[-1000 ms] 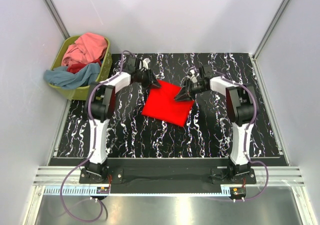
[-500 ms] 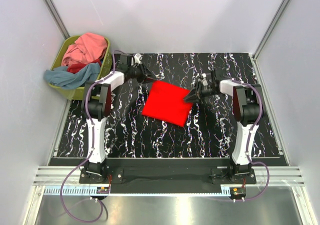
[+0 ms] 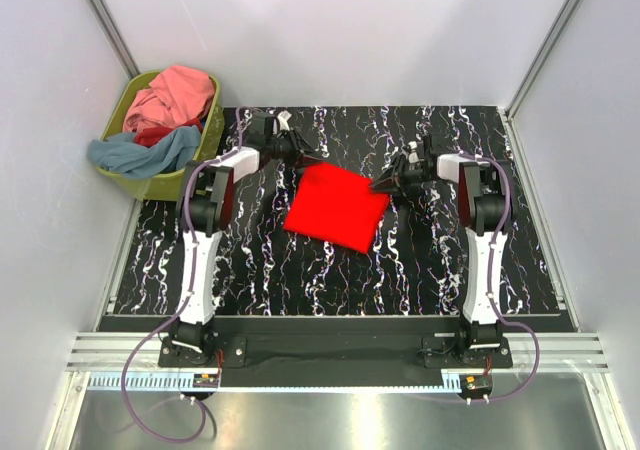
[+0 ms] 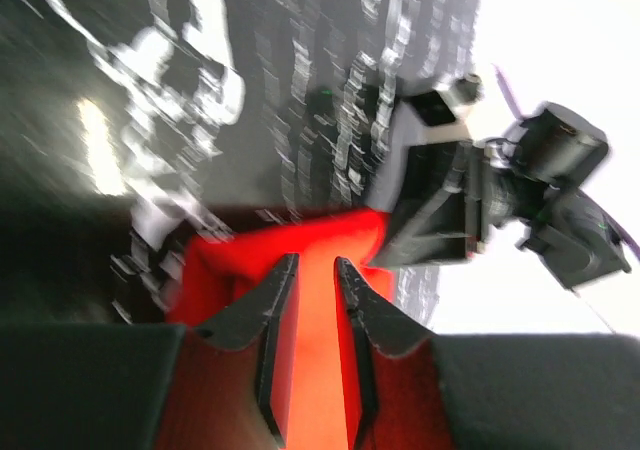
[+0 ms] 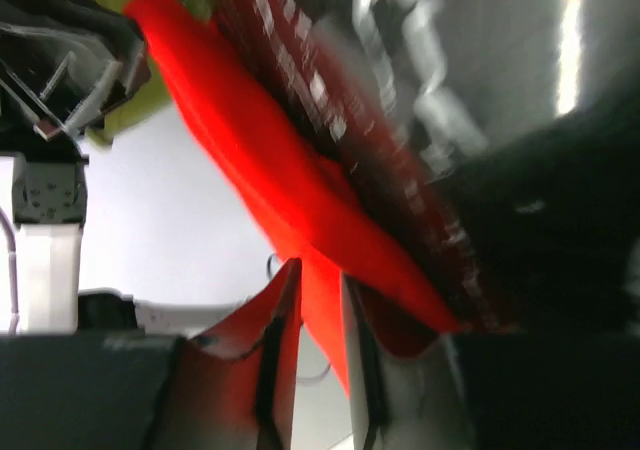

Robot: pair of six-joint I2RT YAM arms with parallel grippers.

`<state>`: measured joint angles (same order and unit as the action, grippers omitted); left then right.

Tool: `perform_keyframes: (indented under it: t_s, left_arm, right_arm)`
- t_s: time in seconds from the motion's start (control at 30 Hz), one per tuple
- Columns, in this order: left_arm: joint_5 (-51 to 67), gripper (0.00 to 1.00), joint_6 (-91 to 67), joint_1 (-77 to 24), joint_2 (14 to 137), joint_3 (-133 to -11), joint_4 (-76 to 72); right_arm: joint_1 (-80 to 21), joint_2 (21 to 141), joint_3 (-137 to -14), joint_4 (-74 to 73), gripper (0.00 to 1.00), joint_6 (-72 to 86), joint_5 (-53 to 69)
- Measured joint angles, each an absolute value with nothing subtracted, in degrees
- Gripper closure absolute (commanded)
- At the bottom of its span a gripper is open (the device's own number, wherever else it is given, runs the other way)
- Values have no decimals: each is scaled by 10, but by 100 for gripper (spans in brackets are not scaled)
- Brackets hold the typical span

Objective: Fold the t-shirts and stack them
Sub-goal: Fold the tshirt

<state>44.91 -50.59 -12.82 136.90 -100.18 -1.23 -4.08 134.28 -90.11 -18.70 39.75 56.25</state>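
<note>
**Folded red shirt on the table, a hand at each far corner**

The bright red t-shirt (image 3: 335,210) lies flat near the middle of the table (image 3: 430,265), folded into a compact four-sided shape and turned at a slant, so one corner points to the far left and another to the right.

The left hand (image 3: 315,159) has its tip at the shirt's far-left corner. In the left wrist view its two fingers (image 4: 272,320) stand a narrow slit apart over the cloth, with red showing through the slit. Whether they pinch the fabric or only hang above it cannot be told.

The right hand (image 3: 378,184) has its tip at the shirt's right corner. In the right wrist view its fingers (image 5: 275,340) are likewise only slightly parted. The red edge runs behind them and shows in the gap. Here too it is not clear whether the cloth is caught.

Both arms reach out from the near edge and bend inward toward each other, with the shirt between them. The table top is black with white marbling.

Off the table's far-left corner stands an olive-green basket (image 3: 170,183) against the white wall (image 3: 40,170). A pink t-shirt (image 3: 182,92) is heaped in it. A grey-blue t-shirt (image 3: 140,153) hangs over its near rim, and a patch of darker red cloth (image 3: 150,136) shows between the two.
</note>
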Motion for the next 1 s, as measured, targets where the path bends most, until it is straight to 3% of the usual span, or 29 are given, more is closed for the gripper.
perform_keyframes:
  t_s: [0.27,0.43,0.63,0.8,1.0]
  left_arm:
    - [422,72,-436,-119,1410,-1085,98]
    - [392,70,-396,-120,1276,-975,131]
    - [388,73,-366,-150,1145,-881,121]
    - [387,74,-352,-165,1188,-853,112]
    - [405,77,-317,-135,1270,-855,150]
  right_arm:
    - [-7,1340,-926,-225,70,383,537]
    - [-22,1276,-926,-300,66,346,509]
    - [-116,1194,-925,-324,65,321,501]
    - [-173,1191,-870,-309,65,314,511]
    - [-158,1193,-753,-310,64,286,509]
